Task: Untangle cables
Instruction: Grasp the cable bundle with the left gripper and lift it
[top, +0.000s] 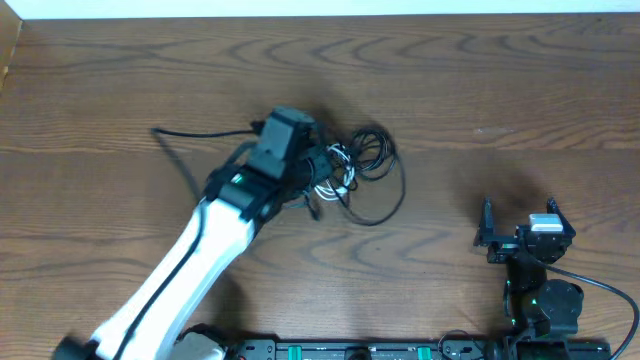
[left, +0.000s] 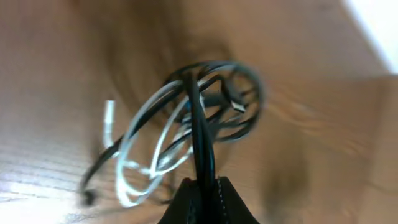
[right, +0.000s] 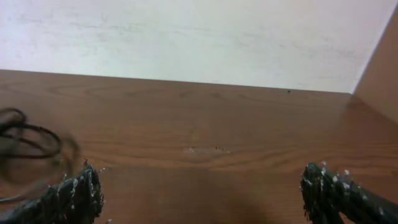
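several black and white cables (left: 198, 134) bunched in tangled, overlapping loops

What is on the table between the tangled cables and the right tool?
Nothing, only bare table. The overhead view shows plain wood all the way from the cables to the open right tool.

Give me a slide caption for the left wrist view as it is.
Left gripper shut on a black cable, tangled with a white cable, blurred over the table.
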